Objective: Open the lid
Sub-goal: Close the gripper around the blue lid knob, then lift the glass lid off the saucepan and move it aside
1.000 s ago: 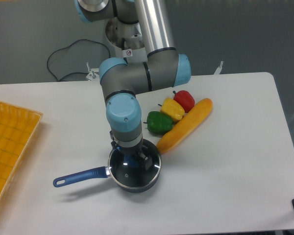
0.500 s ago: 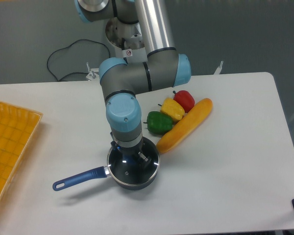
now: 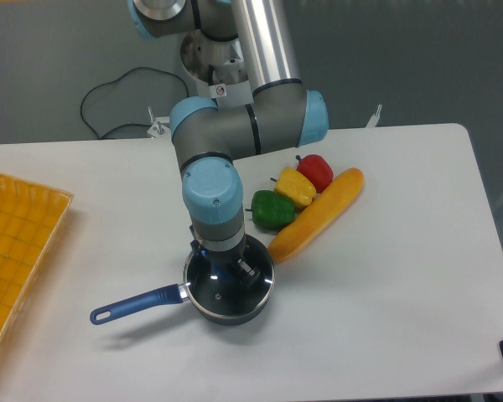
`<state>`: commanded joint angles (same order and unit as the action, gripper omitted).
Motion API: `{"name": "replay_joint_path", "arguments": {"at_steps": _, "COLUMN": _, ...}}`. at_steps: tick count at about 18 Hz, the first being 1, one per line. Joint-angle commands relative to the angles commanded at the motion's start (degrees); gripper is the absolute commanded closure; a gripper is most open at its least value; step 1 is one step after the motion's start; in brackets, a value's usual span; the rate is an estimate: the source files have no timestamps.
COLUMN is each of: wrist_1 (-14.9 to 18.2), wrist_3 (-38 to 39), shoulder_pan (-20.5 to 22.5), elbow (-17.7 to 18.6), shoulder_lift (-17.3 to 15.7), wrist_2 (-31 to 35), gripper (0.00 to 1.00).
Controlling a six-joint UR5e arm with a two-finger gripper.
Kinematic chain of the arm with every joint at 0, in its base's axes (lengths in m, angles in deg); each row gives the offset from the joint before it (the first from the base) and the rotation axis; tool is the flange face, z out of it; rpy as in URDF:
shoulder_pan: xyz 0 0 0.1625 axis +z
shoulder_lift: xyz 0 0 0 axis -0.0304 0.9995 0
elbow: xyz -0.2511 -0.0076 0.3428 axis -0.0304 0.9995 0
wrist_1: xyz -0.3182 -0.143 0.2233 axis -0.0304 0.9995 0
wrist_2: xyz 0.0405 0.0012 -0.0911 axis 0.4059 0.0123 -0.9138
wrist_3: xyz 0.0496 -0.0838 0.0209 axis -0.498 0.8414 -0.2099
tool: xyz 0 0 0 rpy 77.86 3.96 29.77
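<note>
White table (image 3: pixel 386 276) with saucepan (image 3: pixel 226 301), peppers (image 3: pixel 274 209), tray (image 3: pixel 12 243).

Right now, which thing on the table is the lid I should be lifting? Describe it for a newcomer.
Find the dark blue saucepan with the long blue handle, near the front of the white table. The round clear glass lid sits on top, directly under the arm's end effector. Unlike the peppers and the long orange vegetable beside it, it is flat and see-through.

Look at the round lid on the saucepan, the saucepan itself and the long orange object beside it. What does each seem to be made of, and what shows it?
Round clear lid with thin bright rim: probably glass with a metal edge; the dark pan interior shows through.
Dark blue saucepan with long handle: likely coated metal, glossy; the handle may be plastic.
Long orange bread-shaped object: probably plastic or foam; smooth, uniform colour.
</note>
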<state>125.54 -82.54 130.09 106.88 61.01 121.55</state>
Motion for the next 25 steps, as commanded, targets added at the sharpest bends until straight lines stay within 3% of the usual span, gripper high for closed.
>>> {"name": "replay_joint_path", "arguments": {"at_steps": 5, "wrist_1": 0.7, "wrist_3": -0.26, "shoulder_pan": 1.32, "elbow": -0.09, "shoulder_lift": -1.14, "wrist_2": 0.09, "gripper": 0.51}}
{"name": "replay_joint_path", "arguments": {"at_steps": 10, "wrist_1": 3.86, "wrist_3": -2.54, "shoulder_pan": 3.34, "elbow": -0.88, "shoulder_lift": -2.02, "wrist_2": 0.35, "gripper": 0.51}}
{"name": "replay_joint_path", "arguments": {"at_steps": 17, "wrist_1": 6.32, "wrist_3": -6.32, "shoulder_pan": 8.26, "elbow": -1.41, "shoulder_lift": -2.2, "wrist_2": 0.35, "gripper": 0.52}}
{"name": "replay_joint_path", "arguments": {"at_steps": 25, "wrist_1": 6.33, "wrist_3": -10.46, "shoulder_pan": 12.66, "elbow": -2.55, "shoulder_lift": -0.71, "wrist_2": 0.09, "gripper": 0.52}}
